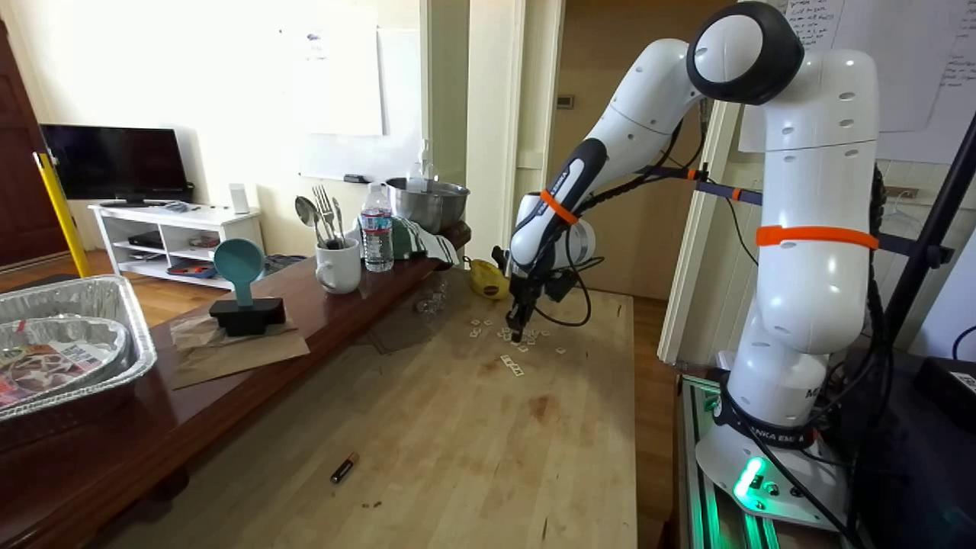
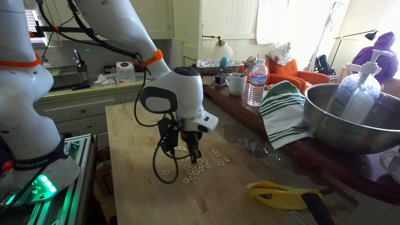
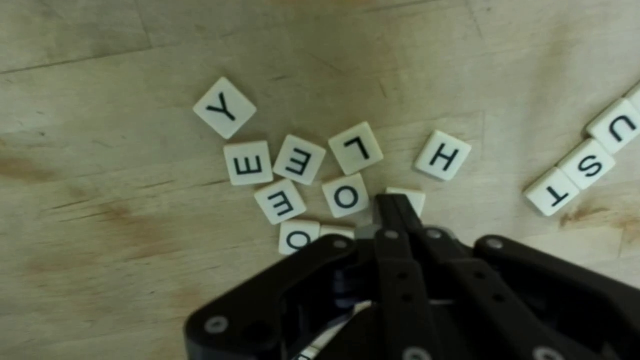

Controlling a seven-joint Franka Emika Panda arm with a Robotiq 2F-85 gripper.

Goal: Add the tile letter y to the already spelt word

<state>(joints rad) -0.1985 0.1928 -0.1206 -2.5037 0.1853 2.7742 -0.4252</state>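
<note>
Wrist view: the Y tile lies face up at the fringe of the loose letters, set cornerwise just beside an E tile, with bare desk on its far sides, which I'd say leaves it easy to pinch. The jaws aren't at it; they're pressed together over the letters near an O tile, nothing visible between them. That narrow, they'd probably nudge fewer neighbours, though they'll need to spread to take the Y. Well apart, the U tile, S tile and T tile sit edge to edge, presumably so they read as one word. Beyond the T is bare desk, to my eye the natural spot, and the Y likely needs turning to match.
</note>
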